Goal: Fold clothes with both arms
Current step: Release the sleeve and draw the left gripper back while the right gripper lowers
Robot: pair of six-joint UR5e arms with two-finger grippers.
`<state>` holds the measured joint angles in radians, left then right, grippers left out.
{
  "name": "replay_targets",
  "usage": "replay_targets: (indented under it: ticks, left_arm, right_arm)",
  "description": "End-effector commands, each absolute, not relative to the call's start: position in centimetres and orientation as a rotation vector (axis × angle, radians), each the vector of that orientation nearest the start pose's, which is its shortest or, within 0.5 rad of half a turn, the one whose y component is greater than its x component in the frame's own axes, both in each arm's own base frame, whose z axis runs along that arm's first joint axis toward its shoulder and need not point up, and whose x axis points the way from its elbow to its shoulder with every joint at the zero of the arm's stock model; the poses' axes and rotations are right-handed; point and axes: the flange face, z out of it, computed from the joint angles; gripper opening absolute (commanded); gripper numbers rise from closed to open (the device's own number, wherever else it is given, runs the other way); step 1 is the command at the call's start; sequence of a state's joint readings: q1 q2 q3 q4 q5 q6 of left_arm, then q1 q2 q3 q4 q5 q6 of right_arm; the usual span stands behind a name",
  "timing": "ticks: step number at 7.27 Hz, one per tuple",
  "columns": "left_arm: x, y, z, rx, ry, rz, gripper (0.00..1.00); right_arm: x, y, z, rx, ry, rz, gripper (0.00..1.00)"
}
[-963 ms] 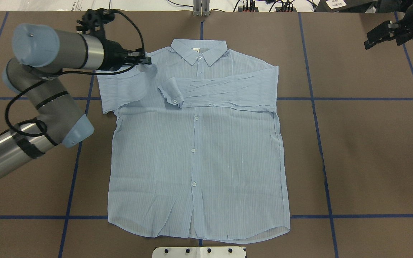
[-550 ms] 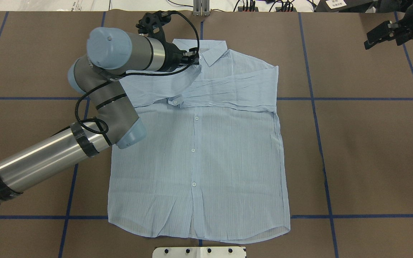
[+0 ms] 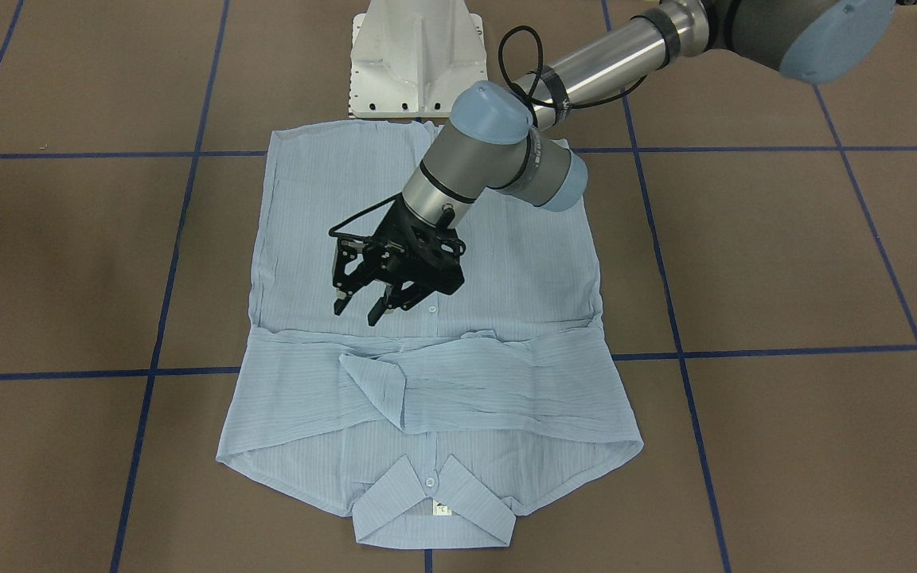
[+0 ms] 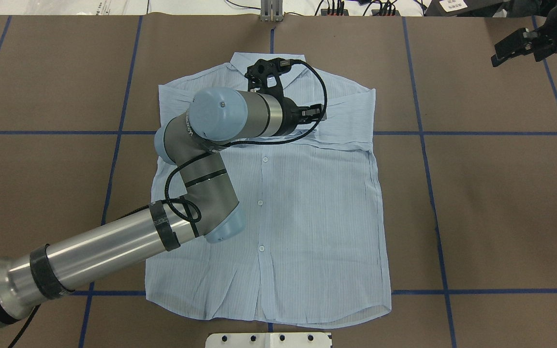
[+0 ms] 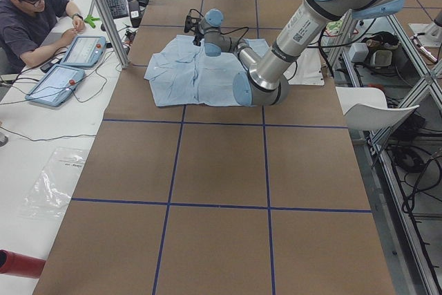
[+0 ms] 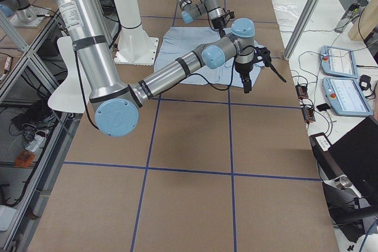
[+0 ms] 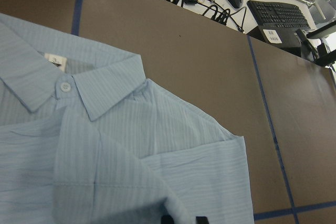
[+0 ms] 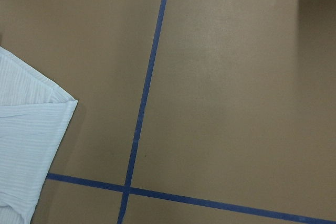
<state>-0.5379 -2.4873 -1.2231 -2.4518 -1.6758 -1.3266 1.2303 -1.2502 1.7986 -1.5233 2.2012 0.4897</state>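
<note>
The light blue shirt (image 4: 307, 217) lies flat and buttoned on the brown table, collar (image 3: 435, 509) at the far end from the robot. Both sleeves (image 3: 466, 382) lie folded across the chest, one over the other. My left gripper (image 3: 357, 309) hovers over the chest just beside the folded sleeves, open, with nothing between its fingers; in the overhead view the left gripper (image 4: 318, 112) points toward the shirt's right shoulder. My right gripper (image 4: 496, 55) hangs off the shirt at the table's far right corner, apparently open and empty. Its wrist view catches only a shirt corner (image 8: 26, 129).
The white pedestal base (image 3: 415, 60) stands at the table's near edge by the shirt hem. Blue tape lines (image 4: 423, 145) grid the table. A seated person (image 5: 27, 12) with tablets (image 5: 69, 67) is at a side desk beyond the table; a keyboard (image 7: 278, 14) and cables lie there.
My left arm swept right across the shirt, carrying the left sleeve over the chest. That sleeve now lies flat over the other one and the gripper has let go. The right arm stayed still.
</note>
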Motion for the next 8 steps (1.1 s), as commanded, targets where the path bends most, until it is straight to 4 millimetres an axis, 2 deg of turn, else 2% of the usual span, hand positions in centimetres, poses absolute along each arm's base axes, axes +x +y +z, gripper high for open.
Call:
replay_targets:
  ticks: [1,2,3,4,5,6,8]
  left_arm:
    - [61.1,-49.0,11.9,0.498,1.201,-0.032,1.00]
    - [59.1,-48.0,13.4,0.506,1.137,0.040,1.00]
    - [55.7,-46.5,15.2,0.529,1.154,0.109,1.00]
    - [52.3,-45.6,15.5,0.543,1.179,0.121,1.00]
    - [49.7,-44.0,19.2,0.525,1.159,0.121,1.00]
    - [46.3,-42.0,22.7,0.504,1.127,0.116,1.00]
    - [41.5,-38.3,25.2,0.458,1.074,0.103,1.00]
  right_arm:
    - [-12.9,-58.6,37.0,0.276,-0.795,-0.028,1.00]
    - [-13.8,-58.4,36.0,0.255,-0.815,0.030,1.00]
    - [-16.5,-56.8,34.3,0.242,-0.849,0.060,1.00]
    - [-19.4,-54.5,32.0,0.235,-0.875,0.107,1.00]
    - [-23.0,-50.9,30.4,0.238,-0.868,0.176,1.00]
    - [-26.4,-46.1,29.5,0.242,-0.864,0.218,1.00]
    - [-31.4,-37.3,29.0,0.229,-0.872,0.280,1.00]
